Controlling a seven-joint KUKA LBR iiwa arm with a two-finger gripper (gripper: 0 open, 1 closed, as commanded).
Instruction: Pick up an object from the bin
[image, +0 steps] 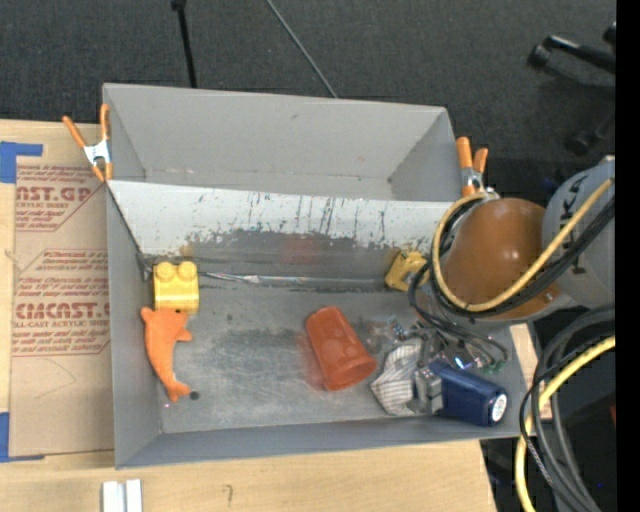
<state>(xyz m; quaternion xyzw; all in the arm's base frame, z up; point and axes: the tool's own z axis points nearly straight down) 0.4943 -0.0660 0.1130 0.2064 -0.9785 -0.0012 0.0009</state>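
Glossy orange wrist cover looped by yellow-and-black cables.

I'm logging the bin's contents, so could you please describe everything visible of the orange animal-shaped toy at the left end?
The orange toy looks like a dolphin or fish, one plain colour, seemingly smooth plastic or rubber. It lies flat on the floor of the bin by its left wall, its head toward the yellow block, which it seems to touch, a fin pointing right, and its tail curling toward the near wall.
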